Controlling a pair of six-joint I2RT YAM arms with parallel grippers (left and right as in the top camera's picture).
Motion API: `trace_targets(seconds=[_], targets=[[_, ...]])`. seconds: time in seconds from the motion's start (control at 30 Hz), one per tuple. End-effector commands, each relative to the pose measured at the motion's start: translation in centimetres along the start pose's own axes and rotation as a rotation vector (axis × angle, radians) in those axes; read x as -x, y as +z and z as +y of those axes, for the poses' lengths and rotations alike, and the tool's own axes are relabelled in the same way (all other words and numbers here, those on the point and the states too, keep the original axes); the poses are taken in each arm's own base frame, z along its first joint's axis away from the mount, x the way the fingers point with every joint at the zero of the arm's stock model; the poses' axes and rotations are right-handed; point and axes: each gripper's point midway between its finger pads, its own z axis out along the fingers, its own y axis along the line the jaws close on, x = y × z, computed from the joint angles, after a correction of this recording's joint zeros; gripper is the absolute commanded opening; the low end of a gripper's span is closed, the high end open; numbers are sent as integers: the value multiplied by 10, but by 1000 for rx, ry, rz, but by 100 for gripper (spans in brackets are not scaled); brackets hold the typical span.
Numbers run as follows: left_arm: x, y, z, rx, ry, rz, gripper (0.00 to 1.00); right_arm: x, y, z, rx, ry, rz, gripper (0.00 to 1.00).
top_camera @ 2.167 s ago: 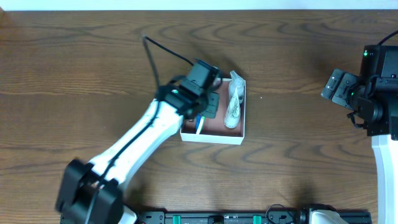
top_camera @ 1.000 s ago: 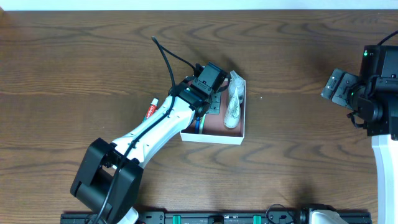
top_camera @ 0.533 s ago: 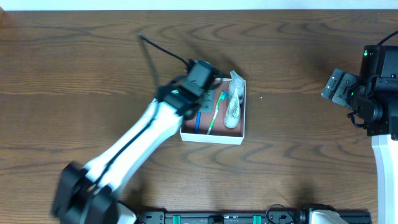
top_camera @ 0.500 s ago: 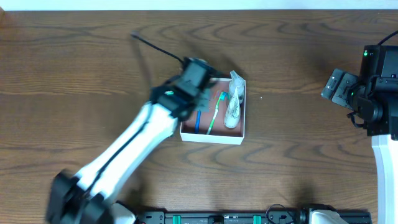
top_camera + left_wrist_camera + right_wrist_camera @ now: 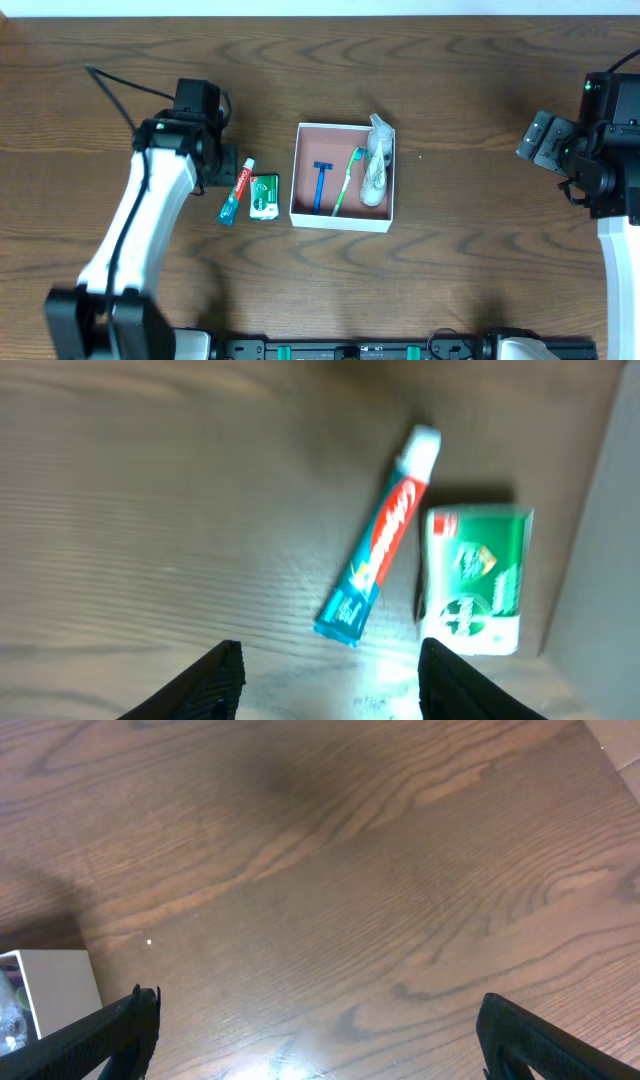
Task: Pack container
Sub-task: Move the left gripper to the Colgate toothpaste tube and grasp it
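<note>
The container [image 5: 340, 221] is a white-walled box with a pinkish-brown floor at mid-table. Inside lie a blue razor [image 5: 321, 185], a green toothbrush [image 5: 347, 181] and a clear bottle [image 5: 375, 165]. Left of it on the wood lie a toothpaste tube [image 5: 237, 190] and a green soap box [image 5: 264, 196]. My left gripper [image 5: 224, 165] hovers just left of the tube, open and empty. In the left wrist view the toothpaste tube [image 5: 383, 550] and soap box [image 5: 475, 580] sit just ahead of the left gripper [image 5: 335, 685]. My right gripper [image 5: 545, 140] stands open far right.
In the right wrist view the right gripper [image 5: 320, 1040] is over bare wood, and a corner of the container [image 5: 45, 990] shows at the lower left. A black rail [image 5: 400, 350] runs along the table's front edge.
My left arm has swung left from over the container to beside the toothpaste tube, its jaws spreading wider. The razor and toothbrush now show in the container. The right arm stayed put.
</note>
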Motion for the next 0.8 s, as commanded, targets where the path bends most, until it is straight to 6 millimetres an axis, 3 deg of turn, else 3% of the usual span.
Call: trace_targets(seconds=[0.0, 0.17, 0.33, 0.7, 0.77], targets=[[-10, 28, -17, -110, 106, 95, 57, 1, 1, -3, -12, -3, -1, 99], [-22, 64, -19, -110, 107, 213, 57, 1, 1, -3, -12, -3, -1, 99], [-23, 86, -20, -109, 107, 248, 57, 1, 1, -3, -12, -3, -1, 99], [-16, 110, -21, -111, 122, 238, 56, 1, 1, -3, -12, -3, -1, 99], [-16, 112, -21, -111, 122, 240, 50, 1, 1, -3, -12, -3, -1, 99]])
